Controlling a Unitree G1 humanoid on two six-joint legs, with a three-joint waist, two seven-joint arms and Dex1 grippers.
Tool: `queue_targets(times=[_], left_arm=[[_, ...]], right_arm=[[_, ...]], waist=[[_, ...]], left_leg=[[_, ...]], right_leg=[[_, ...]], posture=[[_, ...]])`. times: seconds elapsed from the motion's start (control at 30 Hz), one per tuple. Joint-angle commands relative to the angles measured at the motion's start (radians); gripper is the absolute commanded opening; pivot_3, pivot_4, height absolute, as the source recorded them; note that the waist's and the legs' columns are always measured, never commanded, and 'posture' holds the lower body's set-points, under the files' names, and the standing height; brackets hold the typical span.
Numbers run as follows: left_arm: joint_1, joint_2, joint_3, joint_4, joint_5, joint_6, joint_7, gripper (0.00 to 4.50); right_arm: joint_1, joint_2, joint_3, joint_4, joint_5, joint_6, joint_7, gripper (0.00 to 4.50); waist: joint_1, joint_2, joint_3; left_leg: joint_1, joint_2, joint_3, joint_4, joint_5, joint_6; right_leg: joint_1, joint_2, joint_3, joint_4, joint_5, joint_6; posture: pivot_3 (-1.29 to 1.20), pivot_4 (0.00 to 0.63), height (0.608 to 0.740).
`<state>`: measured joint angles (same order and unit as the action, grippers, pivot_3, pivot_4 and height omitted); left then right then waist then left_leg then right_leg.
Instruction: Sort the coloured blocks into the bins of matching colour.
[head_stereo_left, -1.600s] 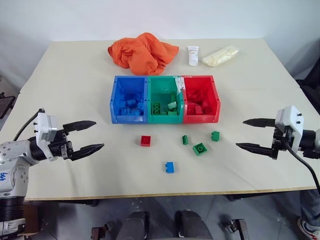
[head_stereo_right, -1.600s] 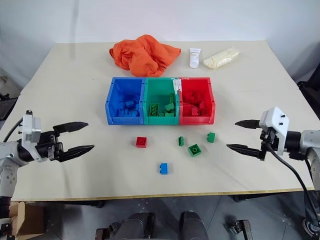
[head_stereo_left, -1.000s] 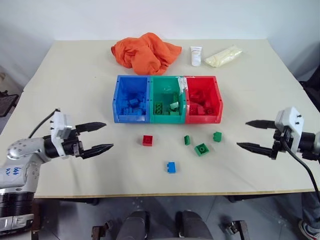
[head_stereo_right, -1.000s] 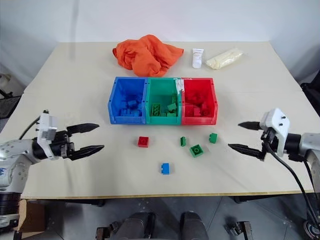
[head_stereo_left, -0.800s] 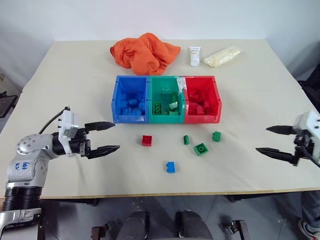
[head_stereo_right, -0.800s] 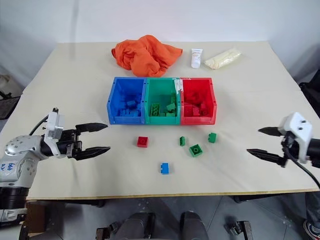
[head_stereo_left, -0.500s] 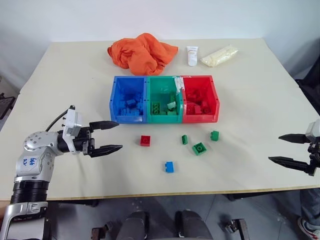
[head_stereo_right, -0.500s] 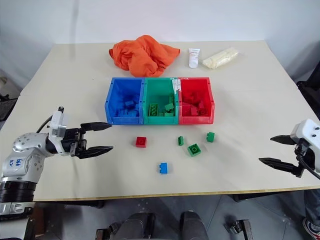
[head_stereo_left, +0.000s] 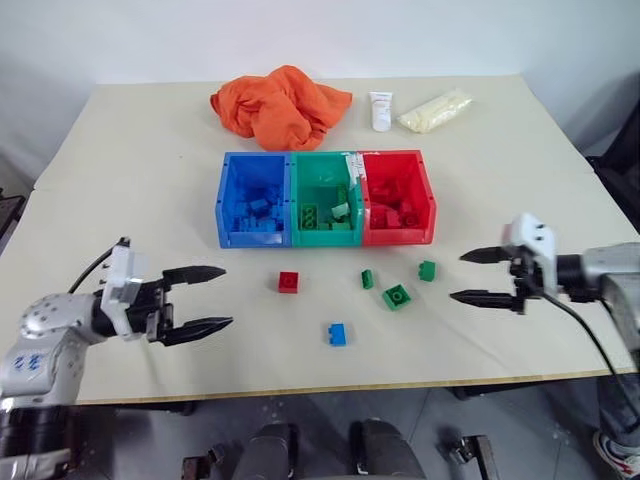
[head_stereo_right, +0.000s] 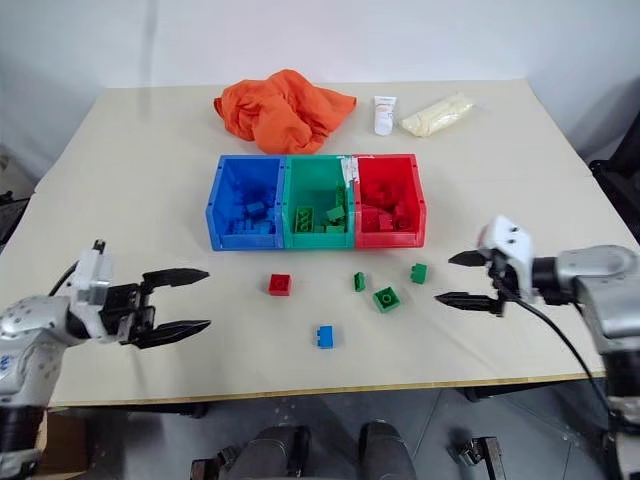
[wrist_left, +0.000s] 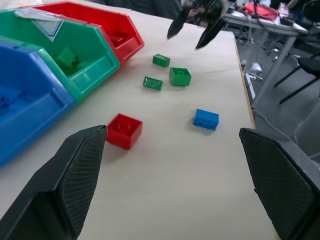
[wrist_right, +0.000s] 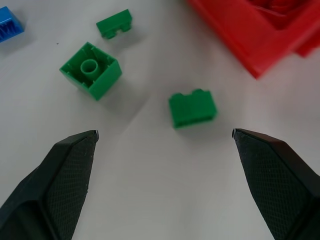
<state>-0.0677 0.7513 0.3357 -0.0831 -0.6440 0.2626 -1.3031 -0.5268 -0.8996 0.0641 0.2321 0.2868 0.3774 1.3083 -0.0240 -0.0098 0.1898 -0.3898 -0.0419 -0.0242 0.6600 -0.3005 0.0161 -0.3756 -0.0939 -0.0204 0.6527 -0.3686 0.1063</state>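
Though studded, glossy plastic blocks (wrist_right: 91, 69)

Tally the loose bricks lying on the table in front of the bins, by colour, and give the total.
Red brick: 1
Blue brick: 1
Green bricks: 3
Total: 5

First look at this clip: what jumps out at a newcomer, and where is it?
The joined blue, green and red bins sit mid-table, already holding bricks, with the crumpled orange cloth behind them near the far edge. In front of the bins five loose blocks lie scattered: a red block, a blue block and three green blocks. The left gripper and right gripper flank them, jaws open and empty.
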Motion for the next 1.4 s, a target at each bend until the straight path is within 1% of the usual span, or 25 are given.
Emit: queue_targets(times=[0.03,0.3,0.4,0.57,0.63,0.67,0.77,0.87,0.93,1.0,1.07,1.13,1.27,1.37,1.4], left_arm=[[0.052,0.018,0.070,-0.085,-0.041,0.014,0.030,4.49],[0.131,0.011,0.126,-0.170,-0.062,0.033,0.087,4.49],[0.133,0.014,0.130,-0.172,-0.064,0.033,0.093,4.50],[0.107,0.015,0.116,-0.157,-0.062,0.031,0.099,4.50],[0.090,0.014,0.106,-0.146,-0.060,0.030,0.097,4.50],[0.080,0.014,0.100,-0.139,-0.058,0.028,0.094,4.50],[0.059,0.014,0.090,-0.120,-0.053,0.023,0.085,4.50],[0.039,0.015,0.084,-0.102,-0.048,0.018,0.079,4.50],[0.029,0.015,0.078,-0.091,-0.045,0.015,0.076,4.50],[0.017,0.012,0.069,-0.082,-0.040,0.011,0.075,4.50],[-0.001,0.008,0.053,-0.071,-0.035,0.006,0.074,4.50],[-0.019,0.001,0.037,-0.062,-0.031,-0.003,0.074,4.50],[-0.041,-0.012,0.017,-0.059,-0.027,-0.015,0.084,4.50],[-0.041,-0.020,0.011,-0.065,-0.023,-0.021,0.093,4.50],[-0.038,-0.023,0.010,-0.069,-0.023,-0.023,0.095,4.50]], right_arm=[[-0.067,0.047,0.022,0.085,-0.031,-0.067,0.016,4.50],[-0.176,0.153,0.074,0.312,-0.114,-0.191,0.022,4.50],[-0.179,0.163,0.074,0.337,-0.121,-0.216,0.030,3.95],[-0.163,0.174,0.032,0.334,-0.096,-0.234,0.008,2.31],[-0.155,0.177,0.013,0.322,-0.088,-0.236,-0.006,1.57],[-0.145,0.174,0.001,0.296,-0.081,-0.233,-0.015,1.44],[-0.126,0.170,-0.029,0.213,-0.058,-0.203,-0.037,1.45],[-0.131,0.179,-0.076,0.043,0.003,-0.098,-0.093,1.45],[-0.156,0.199,-0.085,-0.061,0.030,-0.035,-0.138,1.45],[-0.210,0.246,-0.082,-0.111,0.055,0.027,-0.193,1.45],[-0.318,0.366,-0.078,-0.058,0.074,0.032,-0.270,1.45],[-0.408,0.472,-0.051,0.061,0.043,-0.019,-0.309,1.45],[-0.503,0.576,-0.020,0.274,-0.015,-0.137,-0.334,1.45],[-0.575,0.646,-0.022,0.438,-0.036,-0.219,-0.353,1.45],[-0.597,0.661,-0.022,0.491,-0.049,-0.249,-0.361,1.80]], waist=[[-0.001,0.000,0.000],[-0.003,0.000,0.000],[-0.003,0.000,0.000],[-0.003,0.000,0.000],[-0.002,0.000,0.000],[-0.001,0.000,0.000],[-0.002,0.000,0.000],[-0.005,0.001,0.001],[-0.007,0.001,0.001],[-0.007,0.001,0.001],[-0.011,0.001,0.001],[-0.012,0.001,0.001],[-0.003,0.001,0.000],[-0.006,0.001,0.000],[-0.008,0.001,0.000]], left_leg=[[0.000,0.000,0.000,0.000,0.000,0.000],[0.000,0.000,0.000,0.000,0.000,0.000],[0.000,0.000,0.000,0.000,0.000,0.000],[0.000,0.000,0.000,0.000,0.000,0.000],[0.000,0.000,0.000,0.000,0.000,0.000],[0.000,0.000,0.000,0.000,0.000,0.000],[0.000,0.000,0.000,0.000,0.000,0.000],[0.000,0.000,0.000,0.000,0.000,-0.001],[0.000,0.001,0.000,0.000,0.000,-0.001],[0.000,0.001,0.000,0.000,-0.001,-0.001],[0.001,0.001,0.000,0.000,-0.001,-0.001],[0.001,0.001,0.001,0.000,0.000,-0.002],[0.001,0.000,-0.001,-0.001,0.000,-0.002],[0.000,-0.003,-0.004,-0.001,-0.002,0.000],[-0.001,-0.004,-0.004,-0.001,-0.002,0.001]], right_leg=[[0.000,0.000,0.000,0.000,0.000,0.000],[0.000,0.000,0.000,0.000,0.000,0.000],[0.000,0.000,0.000,0.000,0.000,0.000],[0.000,0.000,0.000,0.000,0.000,0.000],[0.000,0.000,-0.001,0.000,0.000,0.000],[0.000,0.000,0.000,0.000,0.000,0.000],[0.000,0.000,-0.001,0.001,0.000,0.000],[-0.001,0.000,-0.001,0.001,0.000,0.000],[-0.001,0.001,0.000,0.001,0.000,0.000],[-0.001,0.001,0.000,0.001,0.000,0.000],[-0.001,0.001,0.000,0.002,0.000,0.000],[-0.002,0.001,0.000,0.002,0.000,0.000],[-0.002,0.001,-0.002,0.007,0.000,-0.001],[-0.002,-0.001,-0.002,0.007,0.001,0.000],[-0.002,-0.001,-0.002,0.007,0.001,0.000]], posture=[[0.00,0.150,0.740],[0.00,0.150,0.740],[0.00,0.150,0.740],[0.00,0.150,0.740],[0.00,0.150,0.740],[0.00,0.150,0.740],[0.00,0.150,0.740],[0.00,0.150,0.740],[0.00,0.150,0.740],[0.00,0.150,0.740],[0.00,0.150,0.740],[0.00,0.150,0.740],[0.00,0.150,0.740],[0.00,0.150,0.740],[0.00,0.150,0.740]])
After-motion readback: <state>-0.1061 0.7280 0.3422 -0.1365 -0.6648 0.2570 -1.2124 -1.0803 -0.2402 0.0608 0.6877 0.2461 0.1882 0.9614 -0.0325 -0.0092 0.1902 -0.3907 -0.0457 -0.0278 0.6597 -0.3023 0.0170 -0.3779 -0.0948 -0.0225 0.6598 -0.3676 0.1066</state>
